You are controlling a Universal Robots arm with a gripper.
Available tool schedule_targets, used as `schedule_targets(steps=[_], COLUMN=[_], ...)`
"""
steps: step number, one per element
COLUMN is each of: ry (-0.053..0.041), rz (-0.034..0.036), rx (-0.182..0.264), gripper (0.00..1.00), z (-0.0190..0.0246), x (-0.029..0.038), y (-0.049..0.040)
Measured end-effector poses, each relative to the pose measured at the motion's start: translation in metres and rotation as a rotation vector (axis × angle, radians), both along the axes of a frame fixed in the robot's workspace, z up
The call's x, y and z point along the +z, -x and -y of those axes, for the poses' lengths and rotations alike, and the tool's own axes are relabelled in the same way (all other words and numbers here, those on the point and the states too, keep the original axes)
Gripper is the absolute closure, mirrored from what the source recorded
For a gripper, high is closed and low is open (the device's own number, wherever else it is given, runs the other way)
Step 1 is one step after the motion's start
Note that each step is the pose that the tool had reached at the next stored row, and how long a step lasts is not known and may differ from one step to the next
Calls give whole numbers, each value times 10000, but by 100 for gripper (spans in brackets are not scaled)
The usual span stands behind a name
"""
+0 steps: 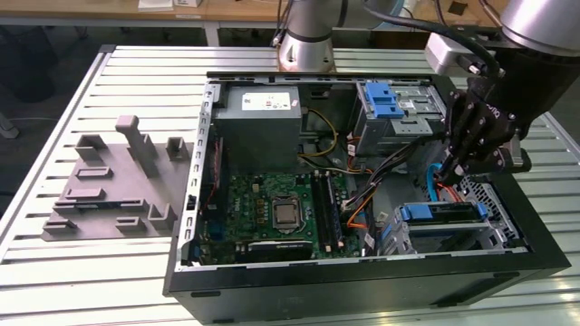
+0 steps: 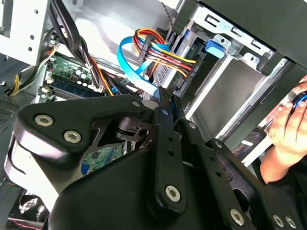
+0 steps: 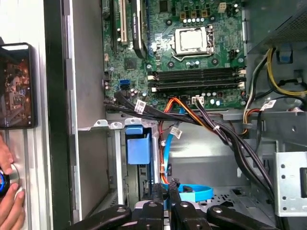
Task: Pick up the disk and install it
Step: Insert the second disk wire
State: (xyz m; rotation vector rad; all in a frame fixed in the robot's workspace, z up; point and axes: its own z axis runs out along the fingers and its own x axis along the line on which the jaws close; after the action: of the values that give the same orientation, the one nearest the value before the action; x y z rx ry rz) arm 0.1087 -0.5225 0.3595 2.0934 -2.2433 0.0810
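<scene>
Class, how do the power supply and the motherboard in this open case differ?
The power supply is a plain grey box; the motherboard is a flat green board. The power supply bears a white sticker; the motherboard carries a processor socket. Both sit inside the case.

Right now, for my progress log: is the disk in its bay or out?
In: the disk sits slotted inside the lower cage, hand close by.

A slatted aluminium table (image 1: 54, 136) stands before wooden desks (image 1: 227, 10).
</scene>
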Motion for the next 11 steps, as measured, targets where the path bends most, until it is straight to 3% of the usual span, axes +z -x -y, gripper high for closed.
schedule_targets(steps=[5,11], ry=[-226,-241], rz=[35,39], rx=[52,54], gripper=[84,84], z=[43,44], x=[-32,-32], y=[7,7])
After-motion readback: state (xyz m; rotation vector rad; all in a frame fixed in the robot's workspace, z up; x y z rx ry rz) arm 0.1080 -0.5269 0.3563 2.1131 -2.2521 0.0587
